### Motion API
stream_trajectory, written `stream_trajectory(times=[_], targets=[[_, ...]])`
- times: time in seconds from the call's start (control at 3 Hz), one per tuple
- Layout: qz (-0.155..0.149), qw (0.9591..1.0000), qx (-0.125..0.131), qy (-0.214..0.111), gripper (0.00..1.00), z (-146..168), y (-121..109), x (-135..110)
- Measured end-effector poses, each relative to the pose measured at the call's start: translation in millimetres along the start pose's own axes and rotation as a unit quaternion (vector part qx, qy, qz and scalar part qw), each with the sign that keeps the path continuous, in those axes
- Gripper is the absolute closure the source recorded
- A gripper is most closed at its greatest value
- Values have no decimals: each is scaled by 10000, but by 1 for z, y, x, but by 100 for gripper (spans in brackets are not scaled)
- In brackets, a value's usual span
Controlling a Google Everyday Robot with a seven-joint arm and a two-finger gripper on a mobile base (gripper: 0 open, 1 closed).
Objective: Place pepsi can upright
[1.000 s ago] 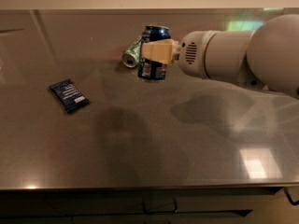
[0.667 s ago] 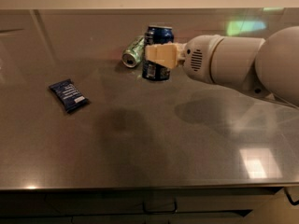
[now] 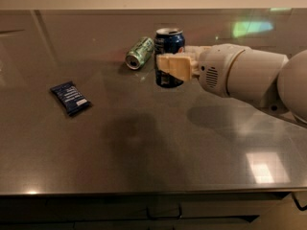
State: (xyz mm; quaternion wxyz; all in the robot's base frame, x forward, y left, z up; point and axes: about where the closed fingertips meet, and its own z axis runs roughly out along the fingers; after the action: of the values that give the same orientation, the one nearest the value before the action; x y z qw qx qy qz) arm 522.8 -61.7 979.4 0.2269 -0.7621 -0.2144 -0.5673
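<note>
The pepsi can (image 3: 170,41) is blue with a silver top and is held upright in the air over the back middle of the grey table (image 3: 144,152). My gripper (image 3: 168,62) reaches in from the right and is shut on the can's middle. One tan finger (image 3: 175,67) crosses the can's front; the other finger is hidden behind the can. The can's bottom is well above the table top.
A green can (image 3: 139,53) lies on its side just left of the pepsi can, close to it. A flat dark-blue packet (image 3: 70,97) lies at the left. My white arm (image 3: 249,75) fills the right side. The table's front edge (image 3: 144,193) runs across the bottom.
My gripper has moved a little to the right with the pepsi can upright in it, slightly away from the green can. The green can and the packet have not moved.
</note>
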Motion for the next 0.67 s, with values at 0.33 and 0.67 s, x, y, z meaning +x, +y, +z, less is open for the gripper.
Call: stream_trajectory(times=[0.33,0.67], targets=[[-132,9998,-92,78,100,-5,6,-10],[-29,9996,-207,184,100,-5,17,-28]])
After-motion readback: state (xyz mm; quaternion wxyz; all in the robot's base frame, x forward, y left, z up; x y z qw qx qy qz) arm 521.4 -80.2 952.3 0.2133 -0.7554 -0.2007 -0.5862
